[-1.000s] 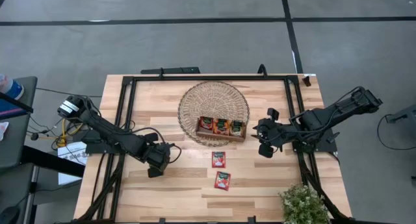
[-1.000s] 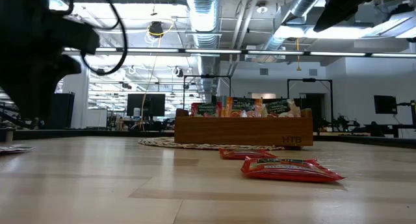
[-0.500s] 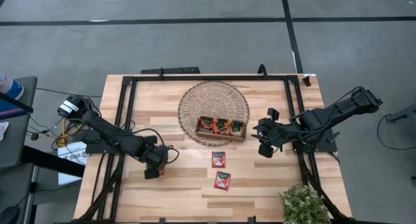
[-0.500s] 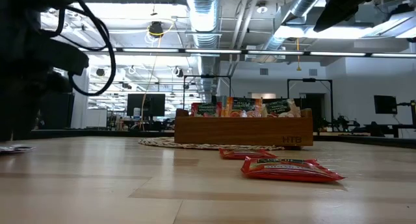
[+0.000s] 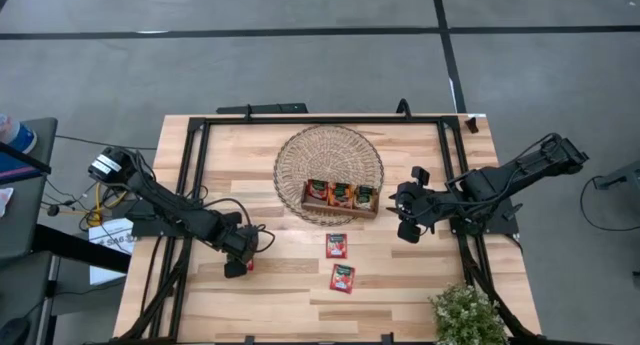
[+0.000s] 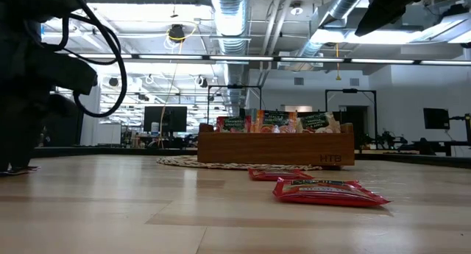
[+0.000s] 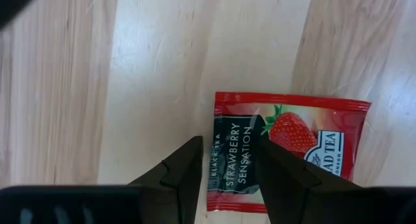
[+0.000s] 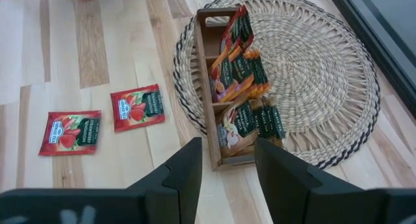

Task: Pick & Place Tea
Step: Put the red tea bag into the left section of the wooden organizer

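Observation:
A red strawberry tea sachet [image 7: 292,146] lies flat on the wooden table near its left side. My left gripper [image 7: 229,146] points down over the sachet's dark-green band end, open, low over the table [image 5: 238,263]. Two more red sachets [image 5: 336,246] [image 5: 343,278] lie flat in the table's middle. Several sachets [image 8: 244,87] stand upright in the brown divided tray [image 5: 342,211]. My right gripper [image 5: 404,217] hangs open in the air to the right of the tray, with nothing between its fingers. My left gripper has its fingertips [image 7: 192,152] over the sachet's green band end [image 7: 231,175], coming from above and pointing steeply down. The sachet lies flat on the table. I cannot tell whether the fingertips touch it.
The tray stands on the near edge of a round woven mat [image 5: 329,155]. A black frame [image 5: 320,118] runs around the table. A small green plant [image 5: 465,315] stands at the near right corner. Bare wood lies between the left sachet and the two middle ones.
My left gripper has sunk toward the table and shifted a little toward the near edge, tipping more steeply downward, and now stands over the left sachet. Its finger gap looks unchanged. The sachets have stayed where they were.

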{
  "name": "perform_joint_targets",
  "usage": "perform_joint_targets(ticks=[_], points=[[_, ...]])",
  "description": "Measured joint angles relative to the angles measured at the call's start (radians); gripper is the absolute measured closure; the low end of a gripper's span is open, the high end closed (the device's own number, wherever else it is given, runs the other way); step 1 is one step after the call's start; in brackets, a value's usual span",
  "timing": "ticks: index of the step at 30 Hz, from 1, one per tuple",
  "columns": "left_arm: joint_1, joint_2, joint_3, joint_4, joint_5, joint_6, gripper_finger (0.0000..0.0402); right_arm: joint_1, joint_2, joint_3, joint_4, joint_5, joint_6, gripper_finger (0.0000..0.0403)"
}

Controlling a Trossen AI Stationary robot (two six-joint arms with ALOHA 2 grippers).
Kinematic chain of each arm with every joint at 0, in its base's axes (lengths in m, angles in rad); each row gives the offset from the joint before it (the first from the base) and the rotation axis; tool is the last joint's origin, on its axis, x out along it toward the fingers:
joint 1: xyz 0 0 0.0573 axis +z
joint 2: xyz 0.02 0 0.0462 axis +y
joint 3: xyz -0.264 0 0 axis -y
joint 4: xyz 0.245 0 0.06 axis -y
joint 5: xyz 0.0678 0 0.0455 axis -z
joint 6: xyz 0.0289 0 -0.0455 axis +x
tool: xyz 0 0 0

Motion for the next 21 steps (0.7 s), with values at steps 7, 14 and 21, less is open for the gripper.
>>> perform_joint_targets(ticks=[7,14,21], points=[[0.0,0.001,-0.001,0.004,-0.007,-0.016,0.0271,0.0,0.0,0.0,0.0,0.0,0.0,0.027],[0.0,0.002,-0.002,0.003,-0.008,-0.018,0.0302,0.0,0.0,0.0,0.0,0.0,0.0,0.0269],[0.002,0.003,-0.002,0.004,-0.013,-0.056,0.0397,0.0,0.0,0.0,0.0,0.0,0.0,0.0268]])
